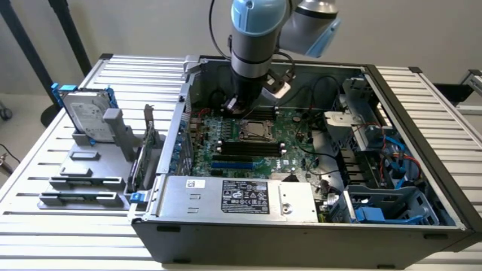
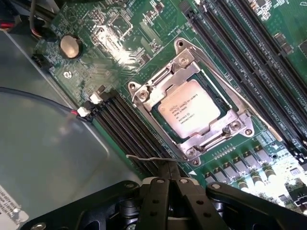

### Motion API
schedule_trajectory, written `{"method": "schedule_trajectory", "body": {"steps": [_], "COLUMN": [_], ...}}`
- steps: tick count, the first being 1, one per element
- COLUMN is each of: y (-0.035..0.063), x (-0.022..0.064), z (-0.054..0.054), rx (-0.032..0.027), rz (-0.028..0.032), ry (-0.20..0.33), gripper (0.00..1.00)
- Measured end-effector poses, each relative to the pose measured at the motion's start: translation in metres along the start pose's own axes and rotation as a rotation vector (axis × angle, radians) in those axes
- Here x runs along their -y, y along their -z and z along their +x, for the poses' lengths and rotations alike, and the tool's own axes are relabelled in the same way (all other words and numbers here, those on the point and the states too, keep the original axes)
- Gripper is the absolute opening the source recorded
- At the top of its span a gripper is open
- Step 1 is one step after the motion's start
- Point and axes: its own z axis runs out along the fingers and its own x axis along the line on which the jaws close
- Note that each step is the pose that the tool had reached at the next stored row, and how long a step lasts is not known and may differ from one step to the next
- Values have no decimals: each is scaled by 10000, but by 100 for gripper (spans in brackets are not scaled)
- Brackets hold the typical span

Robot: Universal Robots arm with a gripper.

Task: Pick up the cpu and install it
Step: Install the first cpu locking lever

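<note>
I see the small square cpu with its shiny silver metal top (image 2: 189,113) lying flat inside the silver metal socket frame (image 2: 192,110) on the green motherboard (image 2: 120,28), so the chip looks seated where it belongs. My black fingers (image 2: 169,179) are pressed together and hold nothing; they hang close above the board at about six o'clock of the socket, beside a thin wire lever (image 2: 144,158). In the exterior view the arm (image 1: 252,53) reaches down into the open grey computer case (image 1: 301,231), its fingers (image 1: 239,108) at eleven o'clock of the socket.
</note>
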Motion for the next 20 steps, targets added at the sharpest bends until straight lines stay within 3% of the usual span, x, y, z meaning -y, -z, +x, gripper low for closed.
{"method": "schedule_trajectory", "body": {"steps": [3, 8, 14, 20], "y": [-41, -85, -124, -131], "x": [8, 20, 61, 63], "z": [-6, 7, 54, 57], "rx": [85, 341, 413, 528], "rz": [-88, -312, -377, -479], "ry": [4, 5, 6, 3], "gripper": [11, 11, 11, 11]}}
